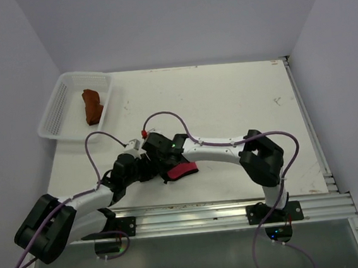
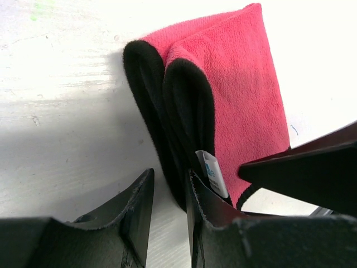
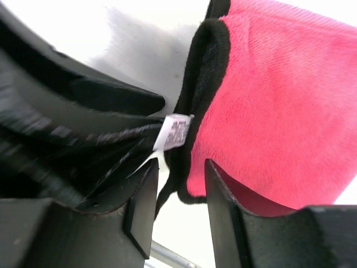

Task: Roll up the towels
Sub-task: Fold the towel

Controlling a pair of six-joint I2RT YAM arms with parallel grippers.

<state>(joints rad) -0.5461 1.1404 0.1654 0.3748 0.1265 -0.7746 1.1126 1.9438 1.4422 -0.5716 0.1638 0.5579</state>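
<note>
The pink-red towel [image 1: 184, 171] with dark edging lies folded on the white table near the front edge. In the left wrist view its doubled dark edge [image 2: 178, 111] and a white label [image 2: 215, 173] point at my left gripper [image 2: 170, 192]. The jaws stand narrowly apart with the tip of the dark fold between them. My right gripper [image 3: 181, 184] is open with the towel's dark-edged corner [image 3: 192, 190] between its fingers. Both grippers [image 1: 162, 167] meet at the towel's left end. The rust-orange towel [image 1: 92, 105] lies bunched in the white mesh basket [image 1: 56, 111].
The basket stands at the table's far left corner. A metal rail [image 1: 224, 209] runs along the near edge. Purple cables [image 1: 164, 114] loop over both arms. White walls enclose the table on three sides.
</note>
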